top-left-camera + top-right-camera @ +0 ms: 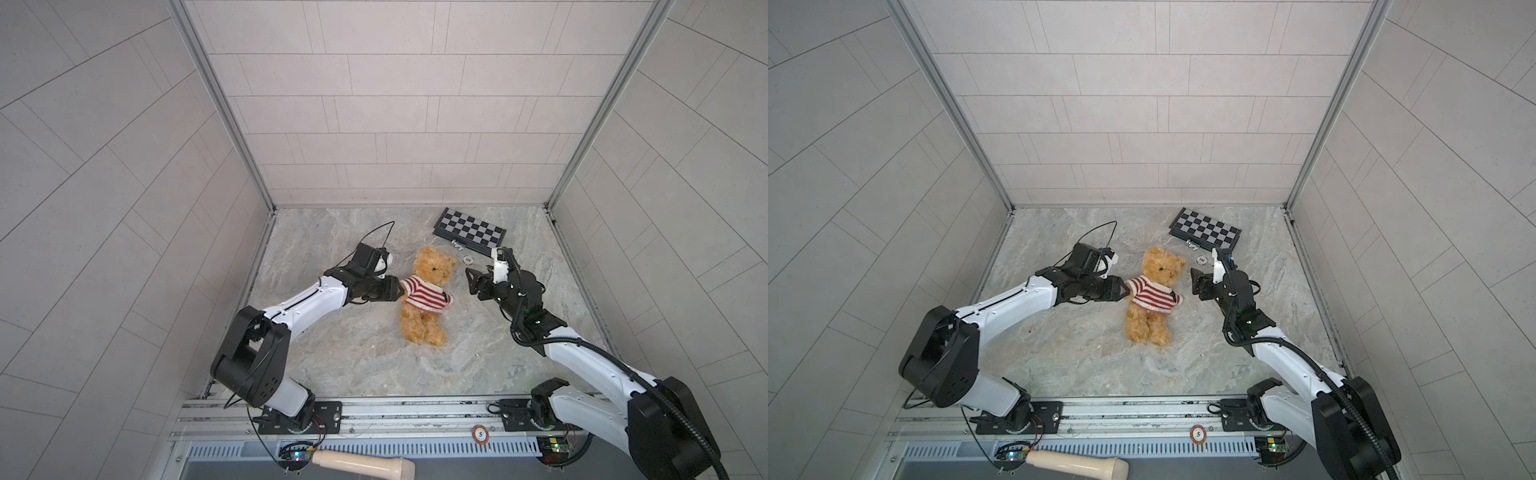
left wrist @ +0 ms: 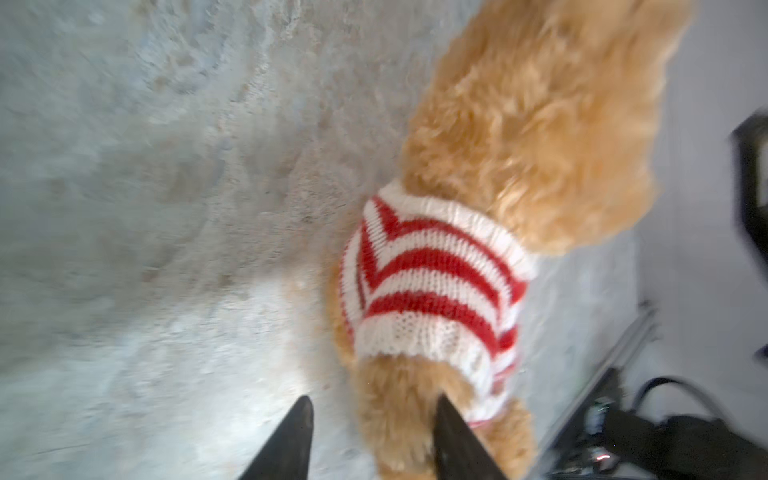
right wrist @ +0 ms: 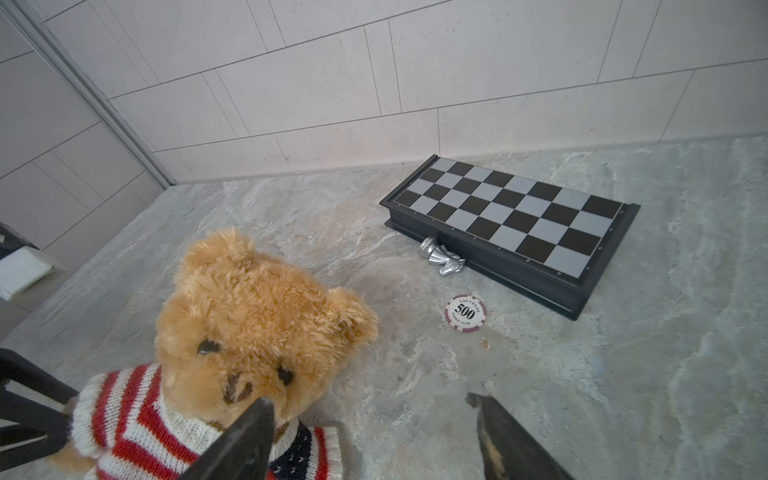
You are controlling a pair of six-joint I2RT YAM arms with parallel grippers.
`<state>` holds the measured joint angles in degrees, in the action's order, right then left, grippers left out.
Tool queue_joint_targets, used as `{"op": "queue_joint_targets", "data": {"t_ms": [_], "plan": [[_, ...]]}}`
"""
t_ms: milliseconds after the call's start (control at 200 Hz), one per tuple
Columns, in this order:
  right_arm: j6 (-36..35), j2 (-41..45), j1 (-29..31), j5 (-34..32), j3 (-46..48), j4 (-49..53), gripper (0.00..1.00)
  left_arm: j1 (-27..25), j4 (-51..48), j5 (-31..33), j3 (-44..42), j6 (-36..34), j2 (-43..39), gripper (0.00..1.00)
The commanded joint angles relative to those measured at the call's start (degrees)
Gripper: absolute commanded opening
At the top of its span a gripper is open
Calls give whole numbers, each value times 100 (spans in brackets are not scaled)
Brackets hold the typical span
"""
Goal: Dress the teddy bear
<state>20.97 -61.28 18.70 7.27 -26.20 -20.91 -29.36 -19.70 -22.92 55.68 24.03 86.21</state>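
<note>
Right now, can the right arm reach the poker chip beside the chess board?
Probably yes: the right gripper hangs open near the poker chip, with bare table between; the teddy bear lies aside.

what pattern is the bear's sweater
The sweater is red-and-white striped with a navy patch; clearest in right wrist view.

Three tiled walls are standing around me: the back wall (image 1: 407, 104), the left wall (image 1: 104, 208) and the right wall (image 1: 685, 208). All are showing pale grey rectangular tiles with thin dark joints. Metal corner posts (image 1: 224, 108) are running up where the walls are meeting. The tabletop (image 1: 353, 365) under me is showing a grey-beige marble pattern with whitish veins. Along its near edge a metal rail (image 1: 415, 409) is lying, and a slotted grille (image 1: 415, 449) is sitting just beyond it. Soft, even light is falling, giving only weak shadows.
</note>
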Motion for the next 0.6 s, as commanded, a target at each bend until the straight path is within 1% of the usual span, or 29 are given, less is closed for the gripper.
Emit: {"op": "queue_joint_targets", "data": {"t_ms": [0,25,40,85,150,230,300,325,360,400,431,496,541,596], "plan": [[294,-82,-7,631,-90,158,80,-317,-799,1558,424,-682,-577,80],[336,-86,-5,727,-72,222,80,-493,-953,1899,567,-773,-655,89],[362,-91,-6,781,-66,266,80,-601,-1062,2087,657,-816,-672,91],[444,-95,-7,931,-16,365,81,-871,-1278,2440,898,-856,-669,92],[566,-87,-7,1050,66,486,81,-1229,-1329,2553,1135,-756,-584,90],[610,-126,-24,1026,107,630,82,-1666,-1244,2377,1432,-536,-320,80],[664,-243,-72,908,104,737,82,-2044,-1110,2203,1762,-357,5,69],[722,-284,-113,874,129,705,82,-2136,-1017,2062,1854,-274,124,64],[824,-325,-185,850,183,593,82,-2226,-832,1784,1938,-132,289,60],[961,-360,-281,853,278,419,82,-2265,-628,1449,1985,68,494,58],[1040,-372,-344,841,340,323,82,-2266,-522,1324,1983,198,634,54],[1081,-410,-410,814,398,219,82,-2231,-436,1356,1931,303,896,47],[1010,-459,-413,856,369,255,82,-2092,-436,1420,1855,322,1046,43],[973,-522,-406,888,332,306,82,-1780,-271,1285,1617,379,1182,40]]}}
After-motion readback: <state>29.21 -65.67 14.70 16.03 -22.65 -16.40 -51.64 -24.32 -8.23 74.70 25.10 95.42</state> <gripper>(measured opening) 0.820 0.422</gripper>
